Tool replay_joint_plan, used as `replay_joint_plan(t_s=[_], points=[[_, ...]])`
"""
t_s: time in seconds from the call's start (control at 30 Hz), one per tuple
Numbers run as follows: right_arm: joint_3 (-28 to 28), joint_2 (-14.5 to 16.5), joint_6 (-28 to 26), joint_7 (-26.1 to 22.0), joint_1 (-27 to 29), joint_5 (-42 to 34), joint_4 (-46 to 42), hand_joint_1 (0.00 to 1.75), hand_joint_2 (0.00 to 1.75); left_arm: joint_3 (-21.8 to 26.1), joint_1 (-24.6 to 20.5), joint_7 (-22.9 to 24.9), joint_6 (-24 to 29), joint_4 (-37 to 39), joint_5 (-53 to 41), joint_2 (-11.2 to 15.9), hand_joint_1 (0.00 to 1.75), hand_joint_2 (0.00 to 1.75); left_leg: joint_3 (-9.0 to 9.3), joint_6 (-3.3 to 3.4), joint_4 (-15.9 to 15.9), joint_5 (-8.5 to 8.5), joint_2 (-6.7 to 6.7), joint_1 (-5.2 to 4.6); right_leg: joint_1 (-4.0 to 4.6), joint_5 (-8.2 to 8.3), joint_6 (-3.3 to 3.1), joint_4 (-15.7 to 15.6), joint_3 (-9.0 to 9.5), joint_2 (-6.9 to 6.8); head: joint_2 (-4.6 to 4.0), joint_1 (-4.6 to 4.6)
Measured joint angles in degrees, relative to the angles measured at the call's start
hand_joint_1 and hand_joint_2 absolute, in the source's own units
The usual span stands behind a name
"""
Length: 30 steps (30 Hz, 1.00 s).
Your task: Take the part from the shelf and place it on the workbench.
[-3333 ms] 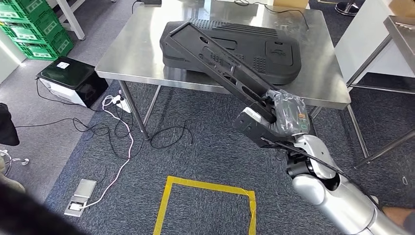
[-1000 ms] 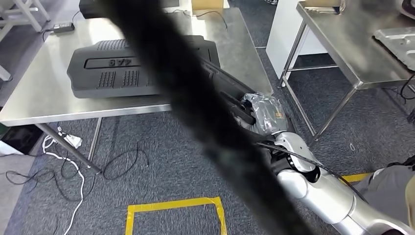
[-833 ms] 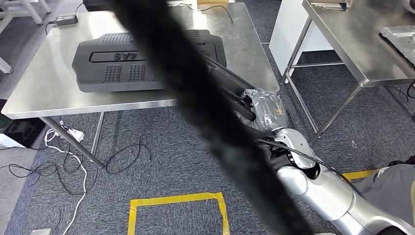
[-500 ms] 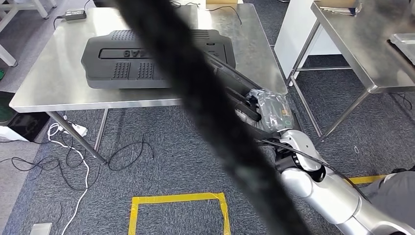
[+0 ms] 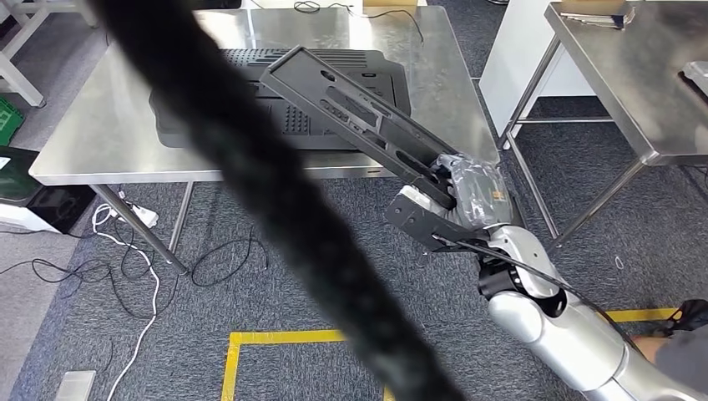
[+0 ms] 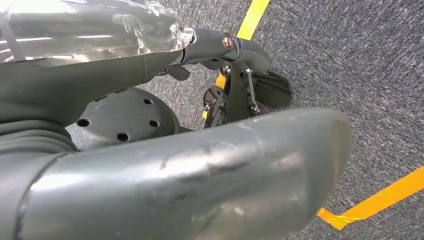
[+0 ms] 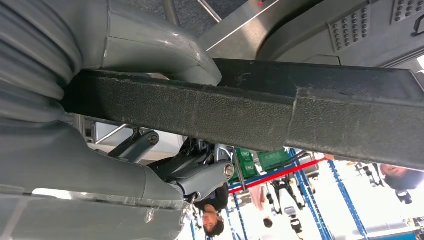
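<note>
Part [image 5: 359,117], a long black perforated panel, shows in my head view slanting from my right hand [image 5: 472,190] up over the workbench [image 5: 100,138]. Its far end hangs above the big black cover [image 5: 275,125] lying on the steel top; I cannot tell whether the two touch. My right hand, wrapped in clear plastic, holds the near end of the part just off the bench's front corner. A thick, blurred black cable [image 5: 250,200] crosses this view diagonally, close to the camera. On the carpet [image 5: 275,276] below I see yellow tape [image 5: 284,338] and loose cords [image 5: 150,276]. A second steel table [image 5: 634,75] stands off to the right.

From my left wrist view, the left hand [image 6: 150,150] hangs over the carpet [image 6: 360,60] and yellow tape [image 6: 380,200]. It holds nothing, but the thumb fills the frame, so I cannot tell how far the fingers are spread.

From my right wrist view, the part's [image 7: 280,115] rough black edge runs straight across, with the thumb [image 7: 160,50] pressed on one side and the fingers [image 7: 200,177] on the other, clamped on it. The cover [image 7: 350,30] and the bench edge [image 7: 240,25] sit beyond it. People [image 7: 212,220] stand far behind.
</note>
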Motion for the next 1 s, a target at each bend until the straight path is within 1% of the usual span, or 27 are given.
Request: replay_joint_plan(t_s=[0.4, 0.53, 0.6, 0.63, 0.67, 0.7, 0.73, 0.77, 0.8, 0.83, 0.87, 0.9, 0.93, 0.97, 1.0], points=[[0.00, 0.00, 0.00, -0.04, -0.01, -0.02, 0.00, 1.75, 1.75, 0.00, -0.42, 0.04, 0.42, 0.00, -0.08, -0.01, 0.00, 0.00, 0.00, 0.01, 0.04, -0.02, 0.01, 0.11, 0.09, 0.01, 0.01, -0.04, 0.01, -0.02, 0.00, 0.13], [0.00, 0.02, 0.00, -0.10, -0.04, -0.02, 0.00, 1.75, 1.75, 0.00, -0.50, 0.07, 0.45, 0.00, -0.08, -0.02, 0.00, 0.00, -0.03, 0.34, 0.13, -0.13, 0.06, -0.02, -0.06, 0.17, 0.45, -0.29, 0.10, -0.07, 0.00, 0.20], [-0.01, 0.01, -0.02, -0.11, -0.12, -0.02, 0.02, 1.75, 1.75, 0.00, -0.59, 0.08, 0.45, -0.02, -0.09, -0.11, 0.00, 0.00, 0.72, 0.71, -0.94, 0.24, 0.22, 0.35, 0.09, -0.12, 0.79, -0.07, 0.17, -0.17, 0.03, 0.21], [-0.02, 0.01, -0.04, -0.14, -0.22, -0.02, 0.03, 1.75, 1.75, 0.00, -0.64, 0.10, 0.45, -0.03, -0.10, -0.15, 0.00, 0.00, 1.22, 0.94, -1.64, 0.48, 0.36, 0.54, 0.10, -0.76, 1.02, 0.97, -0.21, -0.27, 0.04, 0.40], [-0.02, 0.01, -0.08, -0.16, -0.33, -0.03, 0.05, 1.75, 1.75, 0.00, -0.67, 0.11, 0.45, -0.04, -0.11, -0.20, 0.00, 0.00, 1.70, 1.11, -2.23, 0.70, 0.49, 0.73, 0.05, -1.88, 1.26, 3.12, -1.16, -0.38, 0.06, 0.66], [-0.02, 0.01, -0.11, -0.19, -0.38, -0.06, 0.07, 1.75, 1.75, 0.00, -0.68, 0.13, 0.45, -0.04, -0.12, -0.20, 0.00, 0.00, 1.90, 1.18, -2.51, 0.77, 0.58, 0.77, -0.17, -3.29, 1.52, 6.42, -2.81, -0.48, 0.07, 1.01], [-0.01, 0.02, -0.14, -0.21, -0.39, -0.09, 0.11, 1.75, 1.75, 0.00, -0.67, 0.13, 0.45, -0.04, -0.13, -0.20, 0.00, 0.00, 2.00, 1.19, -2.57, 0.77, 0.66, 0.82, -0.43, -4.65, 1.76, 10.13, -4.87, -0.52, 0.07, 1.35], [-0.01, 0.02, -0.15, -0.20, -0.32, -0.11, 0.18, 1.75, 1.75, 0.00, -0.66, 0.13, 0.45, -0.04, -0.13, -0.20, 0.00, 0.00, 2.03, 1.11, -2.54, 0.70, 0.69, 0.90, -0.72, -5.33, 2.02, 13.11, -6.73, -0.56, 0.07, 1.57], [0.00, 0.02, -0.15, -0.20, -0.23, -0.13, 0.25, 1.75, 1.75, 0.00, -0.65, 0.13, 0.45, -0.04, -0.13, -0.21, 0.00, 0.00, 2.09, 0.97, -2.46, 0.55, 0.72, 1.01, -1.01, -5.01, 2.29, 14.44, -7.87, -0.63, 0.07, 1.75], [0.00, 0.02, -0.15, -0.20, -0.19, -0.13, 0.32, 1.75, 1.75, 0.00, -0.65, 0.13, 0.45, -0.04, -0.13, -0.21, 0.00, 0.00, 2.19, 0.74, -2.32, 0.32, 0.72, 1.18, -1.30, -3.59, 2.59, 13.54, -7.92, -0.72, 0.07, 1.91], [0.00, 0.01, -0.16, -0.20, -0.18, -0.13, 0.36, 1.75, 1.75, 0.00, -0.65, 0.13, 0.45, -0.04, -0.13, -0.22, 0.00, 0.00, 2.33, 0.41, -2.06, -0.02, 0.73, 1.41, -1.57, -1.30, 2.89, 10.56, -6.90, -0.90, 0.07, 2.02], [0.00, 0.01, -0.16, -0.21, -0.17, -0.13, 0.38, 1.75, 1.75, 0.00, -0.66, 0.13, 0.45, -0.04, -0.13, -0.21, 0.00, 0.00, 2.44, 0.00, -1.72, -0.46, 0.72, 1.60, -1.76, 0.71, 3.25, 6.89, -5.39, -1.18, 0.07, 2.15], [0.02, 0.02, -0.16, -0.21, -0.21, -0.13, 0.42, 1.75, 1.75, 0.00, -0.69, 0.14, 0.46, -0.03, -0.13, -0.20, 0.00, 0.00, 2.42, -0.46, -1.23, -0.91, 0.73, 1.67, -1.78, 2.07, 3.42, 3.61, -4.03, -1.39, 0.07, 2.41], [0.03, 0.04, -0.16, -0.20, -0.26, -0.14, 0.48, 1.75, 1.75, 0.00, -0.70, 0.14, 0.48, -0.03, -0.13, -0.19, 0.00, 0.00, 2.34, -0.89, -0.87, -1.26, 0.73, 1.68, -1.74, 2.66, 3.27, 1.52, -3.16, -1.53, 0.07, 2.59], [0.05, 0.05, -0.16, -0.19, -0.29, -0.14, 0.56, 1.75, 1.75, 0.00, -0.71, 0.16, 0.49, -0.02, -0.13, -0.19, 0.00, 0.00, 2.25, -1.27, -0.64, -1.48, 0.75, 1.62, -1.64, 2.42, 2.95, 0.77, -2.88, -1.55, 0.07, 2.63]])
